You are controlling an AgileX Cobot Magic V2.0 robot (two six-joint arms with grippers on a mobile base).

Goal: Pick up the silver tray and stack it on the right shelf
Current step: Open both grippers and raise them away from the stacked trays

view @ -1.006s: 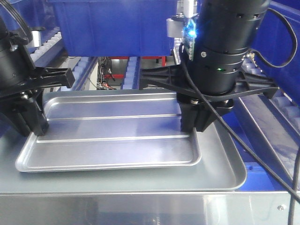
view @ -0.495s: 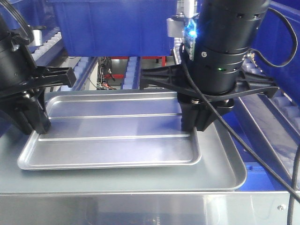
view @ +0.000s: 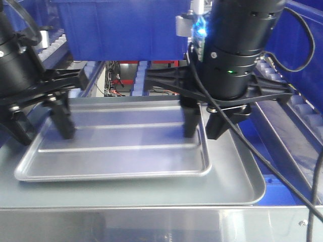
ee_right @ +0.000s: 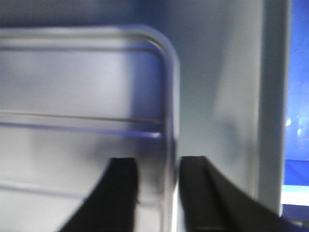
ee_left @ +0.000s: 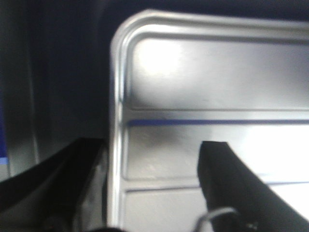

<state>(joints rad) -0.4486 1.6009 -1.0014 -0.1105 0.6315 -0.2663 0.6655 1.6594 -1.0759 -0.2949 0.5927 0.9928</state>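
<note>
Both grippers have opened since half a second ago; the silver tray [view: 118, 146] has shifted slightly left and nearer. Left gripper [view: 43, 126] now spread wide, straddling the tray's left rim: one finger [ee_left: 231, 183] over the tray floor, the other outside it. Right gripper [view: 204, 123] parted narrowly around the right rim, one finger [ee_right: 120, 193] each side; contact unclear through blur. Tray lies flat inside the larger dull-grey tray [view: 242, 176], toward its left. Blue bin [view: 121, 30] behind, roller lanes [view: 308, 113] far right.
</note>
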